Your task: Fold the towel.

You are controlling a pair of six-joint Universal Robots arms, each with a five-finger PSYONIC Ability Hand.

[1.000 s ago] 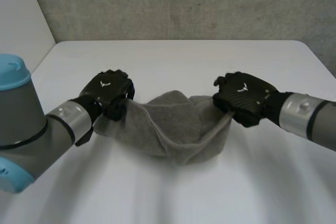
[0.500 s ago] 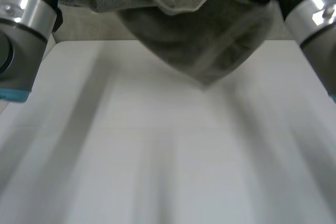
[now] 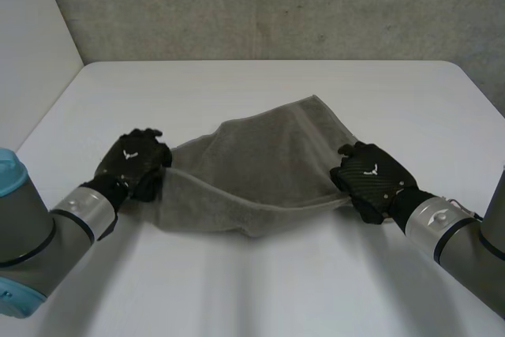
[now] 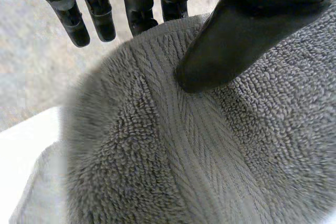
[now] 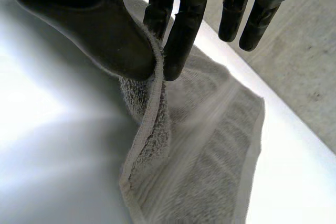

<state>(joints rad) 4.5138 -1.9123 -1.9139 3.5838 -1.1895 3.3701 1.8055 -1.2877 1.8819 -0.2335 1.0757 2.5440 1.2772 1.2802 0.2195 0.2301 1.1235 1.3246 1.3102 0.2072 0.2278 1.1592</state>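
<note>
- In the head view, the backs of both hands cover the gripped towel ends.
- The grey terry towel [image 3: 252, 171] lies mid-desk [image 3: 260, 84], its near edge raised between the hands and its far corner lying flat.
- The left hand [image 3: 134, 162] pinches the towel's left end between fingers [image 4: 137, 3] and thumb; the right hand [image 3: 369, 179] pinches its right edge the same way.

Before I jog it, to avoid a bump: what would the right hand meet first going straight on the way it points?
Most likely the grey towel itself: the right hand, pinching one edge, points across the cloth stretched toward the left hand. Depth is unclear, though.
</note>
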